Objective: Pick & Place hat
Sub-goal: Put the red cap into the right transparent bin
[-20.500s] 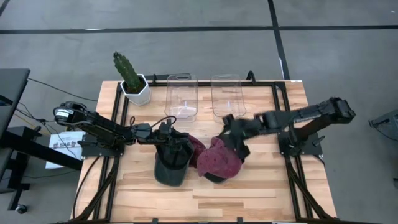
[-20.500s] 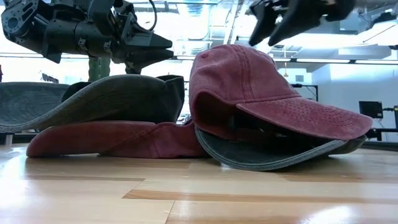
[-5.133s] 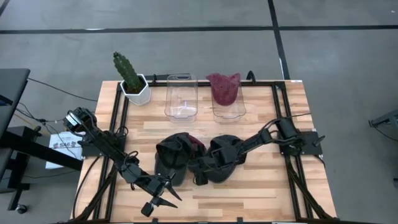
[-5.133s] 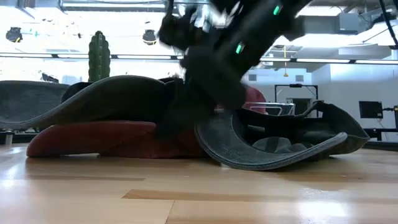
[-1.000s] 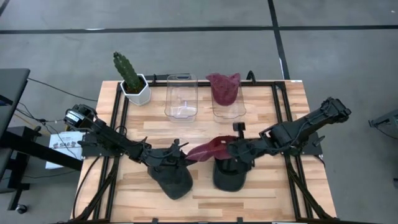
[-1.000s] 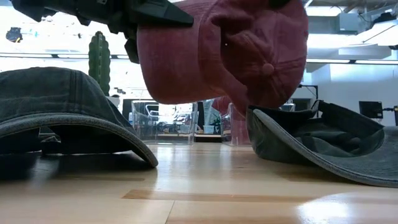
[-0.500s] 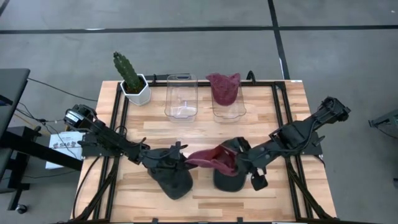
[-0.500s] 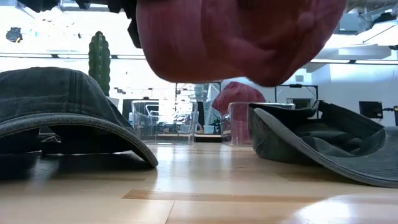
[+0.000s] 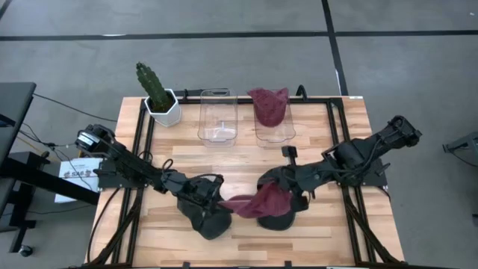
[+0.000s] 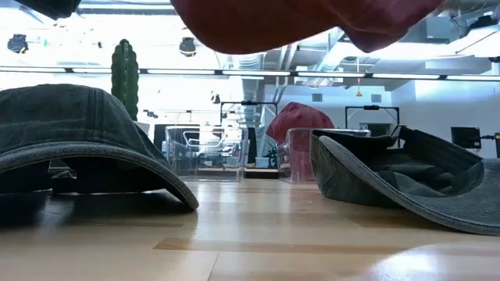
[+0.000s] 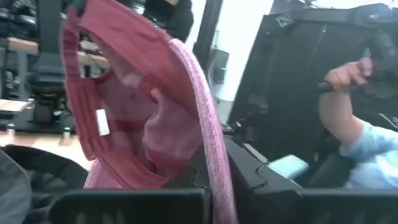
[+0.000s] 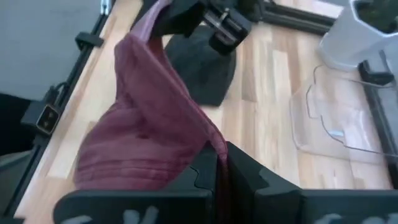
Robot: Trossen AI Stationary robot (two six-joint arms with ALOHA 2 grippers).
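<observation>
Four hats show: two dark ones on the table, one red hat (image 9: 269,106) in the bin at 12 o'clock, and one red cap (image 9: 263,202). That cap hangs above the table's centre, stretched from 3 to 9 o'clock. The left gripper (image 9: 222,203) and right gripper (image 9: 293,196) each pinch one end.

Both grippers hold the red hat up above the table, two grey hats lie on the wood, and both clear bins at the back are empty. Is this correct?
Not fully. In the high view only the left clear bin is empty; the right clear bin already holds another red hat. The rest stands: the left gripper and right gripper hold the red hat aloft, and two grey hats lie on the wood.
</observation>
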